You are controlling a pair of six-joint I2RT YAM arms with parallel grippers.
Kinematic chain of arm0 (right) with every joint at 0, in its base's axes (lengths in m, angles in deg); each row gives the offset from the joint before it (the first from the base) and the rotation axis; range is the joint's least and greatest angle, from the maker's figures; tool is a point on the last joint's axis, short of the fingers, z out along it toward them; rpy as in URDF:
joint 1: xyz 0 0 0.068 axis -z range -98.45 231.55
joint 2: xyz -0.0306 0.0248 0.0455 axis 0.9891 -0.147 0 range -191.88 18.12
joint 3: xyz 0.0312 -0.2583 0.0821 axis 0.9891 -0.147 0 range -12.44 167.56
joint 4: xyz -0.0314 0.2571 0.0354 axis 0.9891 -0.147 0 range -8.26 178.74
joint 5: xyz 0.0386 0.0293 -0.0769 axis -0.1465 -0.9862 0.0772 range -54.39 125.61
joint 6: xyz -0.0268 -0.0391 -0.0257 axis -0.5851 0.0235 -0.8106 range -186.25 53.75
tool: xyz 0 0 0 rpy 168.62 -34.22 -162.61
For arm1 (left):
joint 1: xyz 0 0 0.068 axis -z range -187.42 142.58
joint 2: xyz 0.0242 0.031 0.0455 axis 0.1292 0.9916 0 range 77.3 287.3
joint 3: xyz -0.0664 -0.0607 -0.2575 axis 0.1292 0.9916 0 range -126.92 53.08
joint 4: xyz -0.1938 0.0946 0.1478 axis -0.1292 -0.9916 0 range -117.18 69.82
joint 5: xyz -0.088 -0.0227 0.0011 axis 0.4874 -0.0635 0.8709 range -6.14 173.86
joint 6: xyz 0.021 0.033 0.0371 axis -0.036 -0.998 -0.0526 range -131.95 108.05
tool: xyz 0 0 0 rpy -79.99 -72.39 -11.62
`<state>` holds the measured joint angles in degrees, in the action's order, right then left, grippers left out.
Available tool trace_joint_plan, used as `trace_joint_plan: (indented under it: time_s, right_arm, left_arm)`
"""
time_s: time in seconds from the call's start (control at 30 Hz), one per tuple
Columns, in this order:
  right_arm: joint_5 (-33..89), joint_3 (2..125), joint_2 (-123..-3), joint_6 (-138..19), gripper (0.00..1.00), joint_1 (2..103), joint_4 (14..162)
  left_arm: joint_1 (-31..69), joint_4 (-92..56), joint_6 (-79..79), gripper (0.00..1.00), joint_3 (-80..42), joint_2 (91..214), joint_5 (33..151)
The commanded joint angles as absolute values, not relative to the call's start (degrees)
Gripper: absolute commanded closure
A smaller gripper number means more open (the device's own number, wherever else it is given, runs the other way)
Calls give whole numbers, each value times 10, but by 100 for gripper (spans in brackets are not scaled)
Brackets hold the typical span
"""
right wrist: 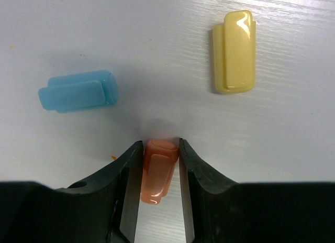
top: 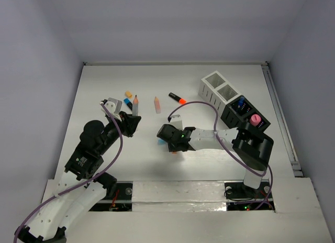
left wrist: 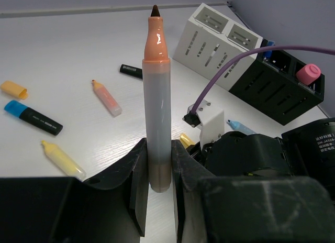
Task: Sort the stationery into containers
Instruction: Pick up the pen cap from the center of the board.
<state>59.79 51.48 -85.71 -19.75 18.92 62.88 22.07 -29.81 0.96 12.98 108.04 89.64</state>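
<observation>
Grips an uncapped marker (left wrist: pixel 157 112) in the left claw (left wrist: pixel 158 162), tip toward 12 o'clock, and pinches a matching peach cap (right wrist: pixel 157 175) in the right claw (right wrist: pixel 159 148), at 4 o'clock from it.

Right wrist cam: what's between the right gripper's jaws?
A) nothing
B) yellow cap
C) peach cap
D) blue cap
C: the peach cap sits pinched in the right gripper, while the blue cap and yellow cap lie loose farther out.

glossy plastic caps (right wrist: pixel 234 52), matt black fingers (right wrist: pixel 204 169)
</observation>
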Motion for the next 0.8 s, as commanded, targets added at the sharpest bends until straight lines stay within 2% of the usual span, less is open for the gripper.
trace_joint_plan:
  time_s: [0.0, 0.03, 0.07, 0.13, 0.27, 0.6, 0.77]
  right_arm:
    - [578, 501, -860, -183, 65, 191, 611]
    - [578, 500, -859, -182, 68, 191, 611]
    - [581, 496, -857, -179, 75, 191, 611]
    - [584, 490, -845, -176, 83, 191, 615]
    - [597, 474, -805, -175, 92, 191, 627]
    - [678, 518, -660, -255, 95, 212, 682]
    - [645, 542, -618, -327, 95, 256, 840]
  left_arm:
    - [218, -268, 10, 100, 126, 1079, 902]
    - [218, -268, 10, 100, 127, 1080, 901]
    - [218, -268, 11, 100, 127, 1080, 902]
    - [218, -268, 11, 100, 126, 1081, 901]
    - [218, -267, 13, 100, 127, 1085, 904]
    - [218, -229, 33, 100, 132, 1097, 967]
    - [218, -208, 38, 100, 129, 1117, 1004]
